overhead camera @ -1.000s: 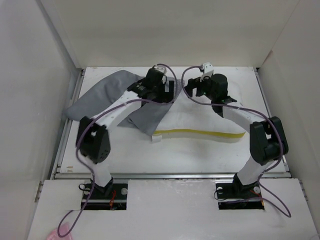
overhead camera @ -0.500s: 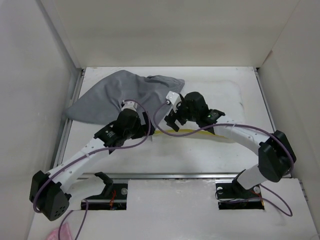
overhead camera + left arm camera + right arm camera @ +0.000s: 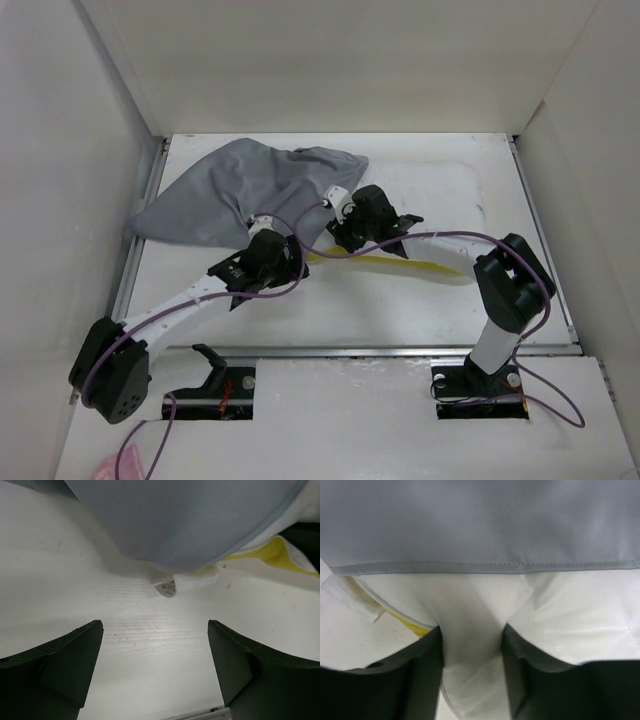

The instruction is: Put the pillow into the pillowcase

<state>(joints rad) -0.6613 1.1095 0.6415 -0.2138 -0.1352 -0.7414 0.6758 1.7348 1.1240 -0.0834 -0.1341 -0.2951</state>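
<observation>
Found grey fabric pillowcase (image 3: 225, 190) heaped far-left on white bench (image 3: 340, 310), hem draped over left end of white yellow-banded pillow (image 3: 440, 195). Saw right jaws narrowed on a pinch of pillow cover below hem, likely to feed it in. Saw left jaws wide, empty, low over bench, facing hem.

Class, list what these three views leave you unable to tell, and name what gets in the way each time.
- Right wrist view: whether the pillow is inside the pillowcase or merely under it; the hem lies over it.
- Right wrist view: whether the right gripper actually squeezes the pillow fabric filling its gap; contact is unclear.
- Left wrist view: print on the small label, too small and blurred.
</observation>
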